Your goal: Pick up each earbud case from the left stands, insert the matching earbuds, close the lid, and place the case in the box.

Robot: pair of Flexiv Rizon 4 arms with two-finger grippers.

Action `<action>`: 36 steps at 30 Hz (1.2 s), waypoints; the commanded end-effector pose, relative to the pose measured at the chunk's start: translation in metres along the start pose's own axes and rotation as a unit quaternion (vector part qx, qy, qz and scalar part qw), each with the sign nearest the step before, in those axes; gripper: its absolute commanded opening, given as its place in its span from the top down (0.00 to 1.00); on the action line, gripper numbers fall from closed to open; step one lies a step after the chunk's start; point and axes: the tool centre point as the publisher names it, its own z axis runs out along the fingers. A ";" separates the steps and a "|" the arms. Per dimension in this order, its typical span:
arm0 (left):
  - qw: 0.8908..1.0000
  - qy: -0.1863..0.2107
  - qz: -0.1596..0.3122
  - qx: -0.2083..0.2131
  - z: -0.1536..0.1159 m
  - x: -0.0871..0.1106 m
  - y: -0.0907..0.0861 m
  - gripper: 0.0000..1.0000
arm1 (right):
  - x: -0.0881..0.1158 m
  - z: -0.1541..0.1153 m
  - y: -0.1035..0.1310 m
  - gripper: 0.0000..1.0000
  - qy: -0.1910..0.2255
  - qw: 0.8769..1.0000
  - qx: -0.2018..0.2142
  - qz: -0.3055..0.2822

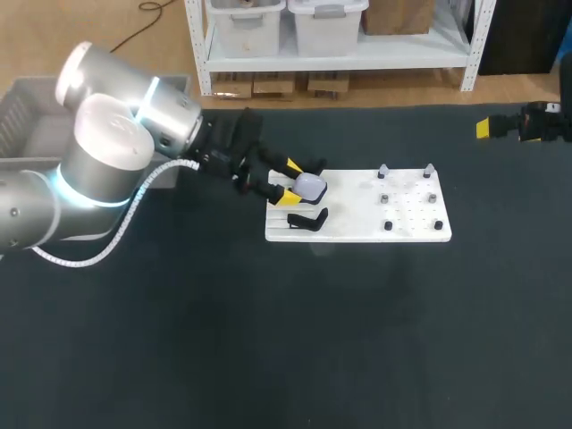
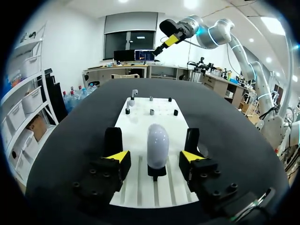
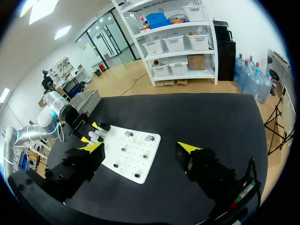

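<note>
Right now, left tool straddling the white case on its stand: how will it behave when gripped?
Likely slippery: the earbud case looks smooth, glossy and rounded, so it may squirt out of the left tool. Probably rigid and light, as it looks like a small shell. It perches upright on a narrow black stand, so an off-centre squeeze could tip it.

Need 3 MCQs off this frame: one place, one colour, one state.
1. Where is the earbud case?
A on its stand, between the left gripper fingers
B in the right gripper
C out of every view

2. Case colour?
A black
B white
C yellow

3. Left gripper fingers?
A shut on the case
B open
C hidden

Key:
1 A: the left wrist view shows it upright between the yellow tips, and the right gripper is empty.
2 B: white shell on a black stand.
3 B: a gap shows on each side of the case.
</note>
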 end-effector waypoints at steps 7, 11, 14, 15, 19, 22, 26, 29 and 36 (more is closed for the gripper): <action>1.000 -0.005 0.001 0.000 0.004 -0.001 0.002 0.50 | 0.000 0.000 0.000 0.00 0.000 1.000 0.001 0.000; 1.000 -0.006 -0.001 0.001 0.005 0.000 0.001 0.51 | 0.000 0.000 0.000 0.00 0.000 1.000 0.001 0.000; 1.000 -0.007 -0.003 0.002 0.005 0.001 -0.001 0.51 | 0.000 0.000 0.000 0.00 0.000 1.000 0.001 0.000; 1.000 -0.008 -0.004 0.002 0.005 0.001 -0.001 0.51 | 0.000 0.000 0.000 0.00 0.000 1.000 0.001 0.000; 1.000 -0.011 -0.005 0.001 0.006 0.000 -0.002 0.51 | 0.000 0.000 0.000 0.00 0.000 1.000 0.001 0.000; 1.000 -0.015 -0.007 0.000 0.005 0.000 -0.003 0.51 | 0.000 0.000 0.000 0.00 0.000 1.000 0.001 0.000; 1.000 -0.018 -0.008 -0.001 0.005 0.000 -0.004 0.48 | 0.000 0.000 0.000 0.00 0.000 1.000 0.001 0.000; 1.000 -0.019 -0.008 -0.002 0.006 0.000 -0.004 0.50 | 0.000 0.000 0.000 0.00 0.000 1.000 0.001 0.000; 1.000 -0.020 -0.008 -0.004 0.006 0.000 -0.001 0.51 | 0.000 0.000 0.000 0.00 0.000 1.000 0.001 0.000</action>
